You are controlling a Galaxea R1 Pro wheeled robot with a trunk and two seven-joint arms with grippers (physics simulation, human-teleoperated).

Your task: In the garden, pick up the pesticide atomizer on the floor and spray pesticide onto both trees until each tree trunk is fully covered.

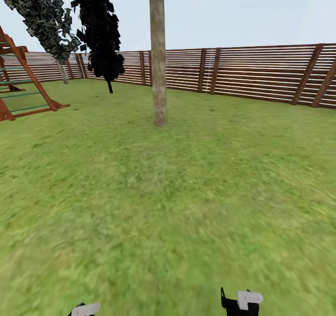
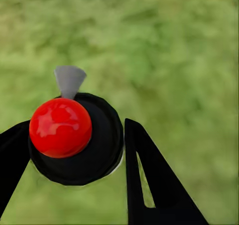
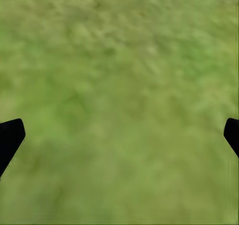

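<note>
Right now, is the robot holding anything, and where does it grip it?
The left gripper clamps the pesticide atomizer around its dark body, below the red top. The right gripper is empty.

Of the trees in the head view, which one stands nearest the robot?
The tree with the thick pale trunk, mid-lawn ahead. The black one and the leaning mottled one stand back by the fence.
</note>
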